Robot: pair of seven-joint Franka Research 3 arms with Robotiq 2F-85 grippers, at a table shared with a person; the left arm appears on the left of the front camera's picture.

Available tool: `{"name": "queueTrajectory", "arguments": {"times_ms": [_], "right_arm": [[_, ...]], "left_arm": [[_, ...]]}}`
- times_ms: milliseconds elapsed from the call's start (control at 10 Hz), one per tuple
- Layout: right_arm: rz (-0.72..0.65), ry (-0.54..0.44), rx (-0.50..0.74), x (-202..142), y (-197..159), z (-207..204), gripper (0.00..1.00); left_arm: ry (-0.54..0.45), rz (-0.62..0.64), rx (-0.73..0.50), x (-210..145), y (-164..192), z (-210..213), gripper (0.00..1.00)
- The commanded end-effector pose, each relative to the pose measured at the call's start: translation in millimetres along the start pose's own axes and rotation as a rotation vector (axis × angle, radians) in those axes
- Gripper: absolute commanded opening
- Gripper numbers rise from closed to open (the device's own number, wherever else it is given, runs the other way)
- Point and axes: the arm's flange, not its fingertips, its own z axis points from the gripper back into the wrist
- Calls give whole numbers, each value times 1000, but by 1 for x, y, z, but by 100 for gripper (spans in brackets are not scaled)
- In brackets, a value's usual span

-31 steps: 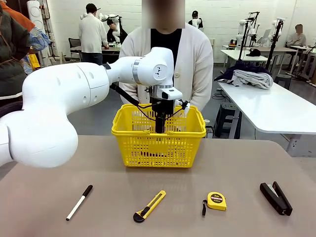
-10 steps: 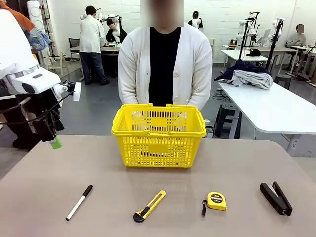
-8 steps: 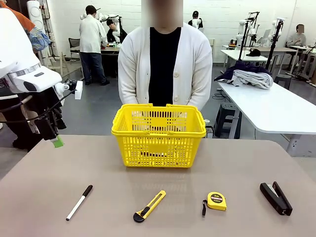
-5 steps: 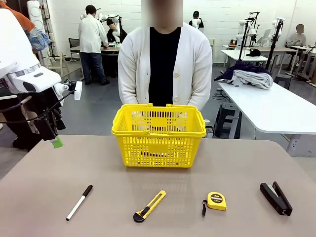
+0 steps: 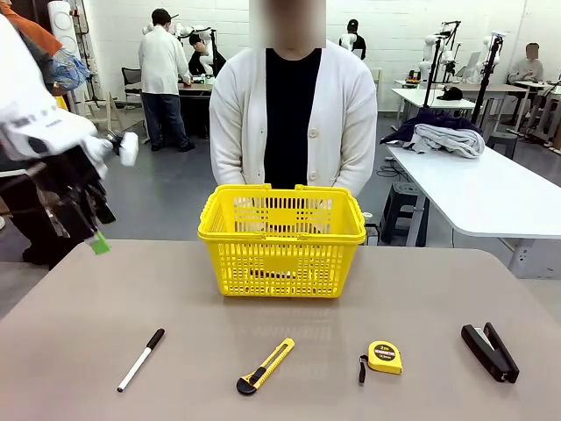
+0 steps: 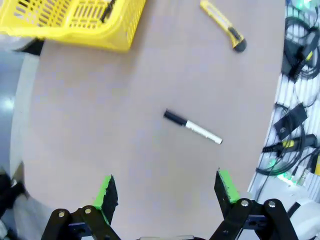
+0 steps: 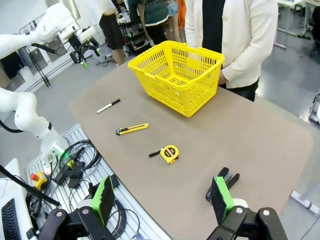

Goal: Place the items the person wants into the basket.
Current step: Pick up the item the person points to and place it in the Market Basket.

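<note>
The yellow basket [image 5: 280, 239] stands at the table's far middle, right in front of the person [image 5: 292, 114] in the white cardigan. Inside the basket [image 6: 75, 22] lies a slim black pen [image 6: 106, 10]. The white marker [image 5: 141, 359] with its black cap lies front left, and the tape measure [image 5: 383, 357] front right. My left gripper [image 5: 92, 235] hangs open above the table's left edge, far from the items; its wrist view looks down on the marker [image 6: 193, 128] between open fingers [image 6: 107, 192]. My right gripper [image 7: 162, 199] is open and empty, high off the table, looking over the basket [image 7: 177, 75], marker [image 7: 108, 105] and tape measure [image 7: 169, 153].
A yellow-and-black utility knife [image 5: 265, 366] lies front middle, between marker and tape measure. A black stapler [image 5: 491, 352] lies at the front right. Cables and boxes [image 6: 295, 125] sit beside the table on the robot's side. Other tables and people stand behind.
The left arm has pulled back from over the basket to the table's left edge and has just shifted a little up and left. The items on the table have not moved.
</note>
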Motion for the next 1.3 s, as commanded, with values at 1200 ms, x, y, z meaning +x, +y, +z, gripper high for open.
{"name": "queueTrajectory", "arguments": {"times_ms": [1200], "right_arm": [[12, -6, 15, 1, 0, -1, 100]], "left_arm": [[-695, 19, 45, -266, -4, 129, 100]]}}
